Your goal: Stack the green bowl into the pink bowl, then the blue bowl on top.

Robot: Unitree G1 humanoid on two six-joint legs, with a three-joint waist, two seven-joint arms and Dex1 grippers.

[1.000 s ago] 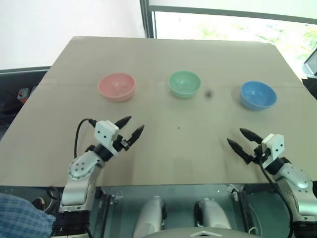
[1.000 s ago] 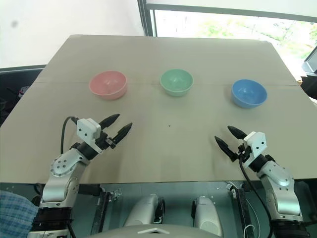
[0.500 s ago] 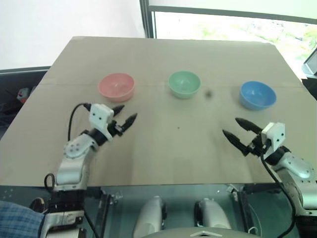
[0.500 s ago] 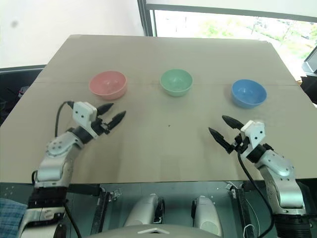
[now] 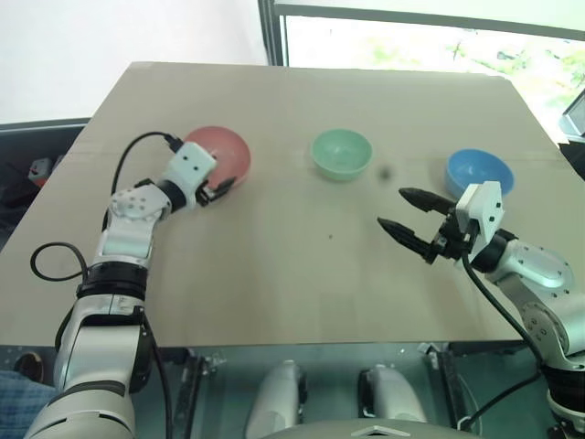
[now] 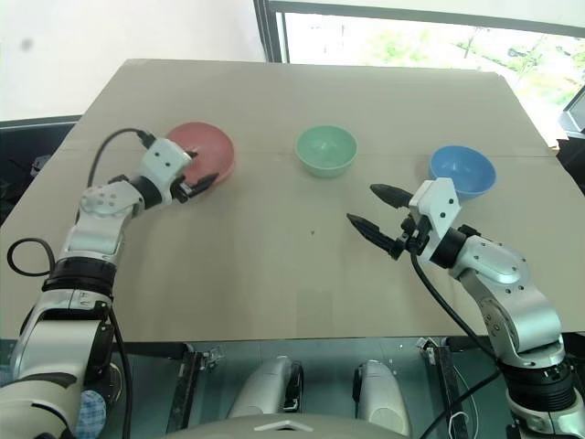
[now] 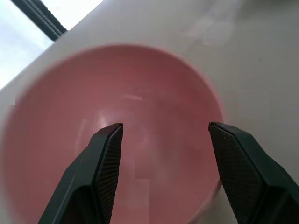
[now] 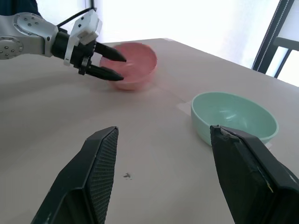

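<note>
Pink bowl (image 5: 219, 151) | left tool (image 5: 222, 187) at its near rim, spread

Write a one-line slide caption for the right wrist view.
Open right gripper faces the green bowl, while across the table the open left gripper reaches the pink bowl.

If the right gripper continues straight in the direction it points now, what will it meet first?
Probably the green bowl: the right wrist view looks along the open right gripper, and the bowl lies ahead between its fingers. Height is unclear; it may pass over the rim.
</note>
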